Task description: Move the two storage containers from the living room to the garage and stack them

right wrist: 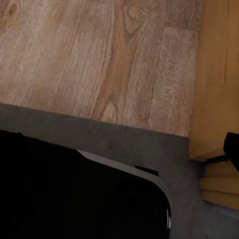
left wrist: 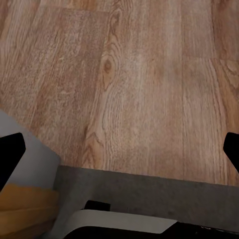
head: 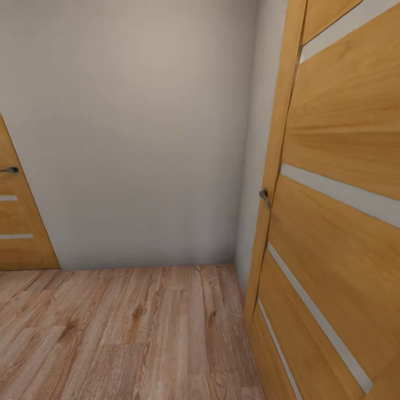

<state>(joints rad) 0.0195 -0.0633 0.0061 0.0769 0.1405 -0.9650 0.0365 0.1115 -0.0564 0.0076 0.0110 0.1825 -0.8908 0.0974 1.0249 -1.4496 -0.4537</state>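
The storage containers are out of view, and only the dark grey floor of the garage shows. I face a beige wall in a corner over light wood plank flooring. In the left wrist view my left gripper is open, its black fingertips at opposite edges of the picture, with bare planks between them. In the right wrist view, one black fingertip of my right gripper sits at the edge, with nothing held.
A wooden door with pale stripes and a metal handle stands close on the right. Another such door is at the far left. My black and pale grey base shows below both grippers, close to the right door's foot.
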